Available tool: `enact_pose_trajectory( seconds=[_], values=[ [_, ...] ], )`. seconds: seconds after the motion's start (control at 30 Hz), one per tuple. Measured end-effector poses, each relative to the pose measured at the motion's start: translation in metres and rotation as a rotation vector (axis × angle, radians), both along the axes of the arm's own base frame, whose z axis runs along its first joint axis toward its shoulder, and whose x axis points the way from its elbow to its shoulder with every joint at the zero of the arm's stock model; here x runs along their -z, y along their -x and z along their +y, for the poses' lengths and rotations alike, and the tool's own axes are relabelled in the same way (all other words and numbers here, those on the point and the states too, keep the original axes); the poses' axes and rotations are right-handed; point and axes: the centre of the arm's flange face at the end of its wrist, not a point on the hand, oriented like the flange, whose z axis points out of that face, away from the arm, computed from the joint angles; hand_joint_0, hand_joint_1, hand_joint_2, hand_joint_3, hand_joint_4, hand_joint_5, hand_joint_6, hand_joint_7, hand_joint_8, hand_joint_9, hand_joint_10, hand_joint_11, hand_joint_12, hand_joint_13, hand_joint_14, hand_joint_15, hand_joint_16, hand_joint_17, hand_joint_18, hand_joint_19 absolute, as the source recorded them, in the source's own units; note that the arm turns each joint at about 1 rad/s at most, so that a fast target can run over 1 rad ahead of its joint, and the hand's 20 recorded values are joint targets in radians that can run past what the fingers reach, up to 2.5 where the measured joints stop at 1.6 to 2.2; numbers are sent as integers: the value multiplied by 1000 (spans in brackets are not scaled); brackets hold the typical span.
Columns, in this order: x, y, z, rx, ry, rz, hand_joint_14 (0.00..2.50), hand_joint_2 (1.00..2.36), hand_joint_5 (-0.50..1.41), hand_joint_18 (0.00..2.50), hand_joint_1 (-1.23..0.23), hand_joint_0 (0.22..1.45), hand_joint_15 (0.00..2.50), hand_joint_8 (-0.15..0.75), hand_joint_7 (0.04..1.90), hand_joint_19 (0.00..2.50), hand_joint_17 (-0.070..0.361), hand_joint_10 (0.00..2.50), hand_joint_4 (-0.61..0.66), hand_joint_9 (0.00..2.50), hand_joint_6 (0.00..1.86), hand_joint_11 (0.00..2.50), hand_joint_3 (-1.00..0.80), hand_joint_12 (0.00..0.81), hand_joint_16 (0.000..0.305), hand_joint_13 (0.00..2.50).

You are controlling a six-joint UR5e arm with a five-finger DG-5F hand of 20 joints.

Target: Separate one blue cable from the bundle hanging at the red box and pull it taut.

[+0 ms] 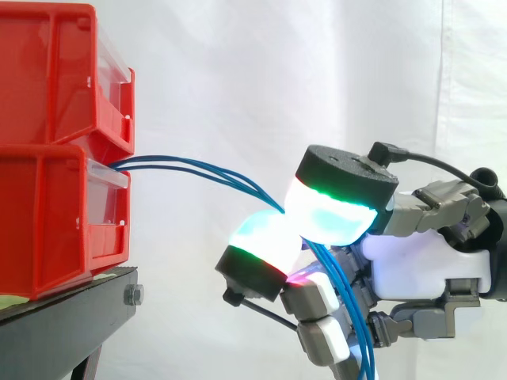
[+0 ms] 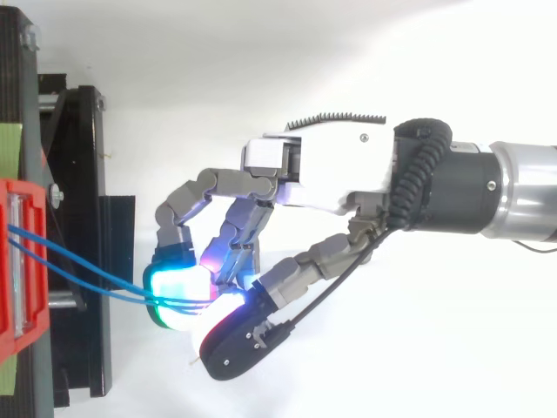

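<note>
Nearest the side camera is the broad, black-backed fingertip pad, glowing cyan-white with a green edge. From the left, two red bins are stacked on the black stand, the upper bin over the lower bin, before the white curtain. Several blue cables leave the front of the lower bin near its top edge. They run rightward in a shallow arc, clear of the stand, and converge as they drop toward the hand. That hand is curled, with the big pad pressed against a second, lower pad and the cables nipped between the two. Past the pinch the strands fall slack in front of the palm and out of the bottom of the side view.

The trouble, as I judge it, is that more than one strand enters the pinch (two show from above, perhaps three from the side), so nothing is separated yet. Drawing back like this would tighten the whole bundle rather than one cable. The load could tug the lower bin forward on the stand, or the thin strands could slide out from between the rounded pads.
</note>
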Motion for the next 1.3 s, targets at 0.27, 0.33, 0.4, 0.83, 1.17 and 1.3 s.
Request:
enact_pose_trajectory(
  seconds=[0.27,0.33,0.4,0.83,1.17,1.3],
  values=[
    [0,-1,2,9,-4,-21,18,1000,-206,1089,-726,559,602,366,1075,656,104,19,198,1057,880,947,-500,392,46,1081],
    [0,-1,2,10,-4,-21,18,1000,-206,1092,-719,557,605,366,1051,658,105,19,197,1057,879,936,-500,392,47,1085],
    [0,-1,2,10,-3,-20,18,1000,-204,1092,-673,567,603,364,1042,667,104,20,197,1062,873,937,-500,391,46,1094],
    [-1,-1,-2,-2,-3,-18,20,1015,-207,1094,-789,682,606,357,1114,648,101,20,123,1012,871,927,-299,389,45,1082],
    [-7,4,-9,-11,0,-4,21,1002,-209,1065,-882,828,605,360,1113,632,93,21,107,1089,902,998,-468,376,41,1105],
    [-12,6,-12,-7,3,4,20,1000,-193,1084,-913,829,616,366,1063,622,91,17,136,1158,898,1007,-500,373,40,1139]
  ],
)
